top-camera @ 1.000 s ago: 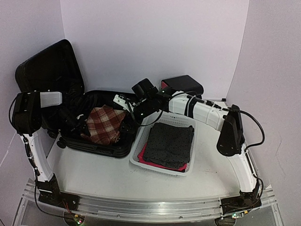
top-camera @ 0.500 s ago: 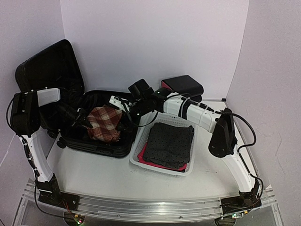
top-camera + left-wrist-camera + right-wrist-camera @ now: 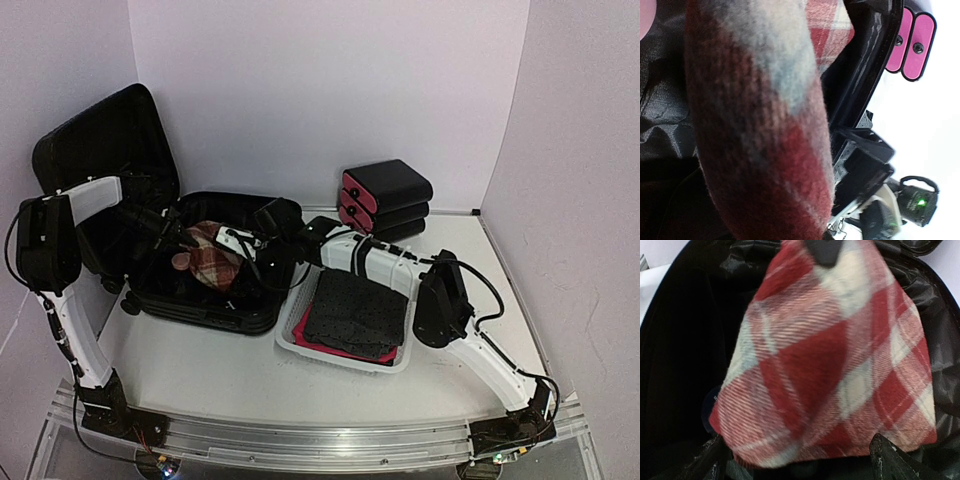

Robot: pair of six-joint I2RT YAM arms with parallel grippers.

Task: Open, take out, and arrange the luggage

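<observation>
"Where is the luggage (image 3: 215, 315)?"

"At ten o'clock on the table (image 3: 200, 375), lying open."

"And the left claw (image 3: 173, 243)?"

"Pinched together on the top of a plaid cloth (image 3: 830, 365), which hangs from it like a tent inside the shell."

"The right claw (image 3: 802, 465)?"

"Reaching in from three o'clock, fingers spread wide, just short of the cloth's lower edge."

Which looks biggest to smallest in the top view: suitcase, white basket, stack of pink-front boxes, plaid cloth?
Black suitcase
white mesh basket
stack of pink-front boxes
plaid cloth
Cloth is bunched and partly hidden, so its rank is unsure.
</observation>
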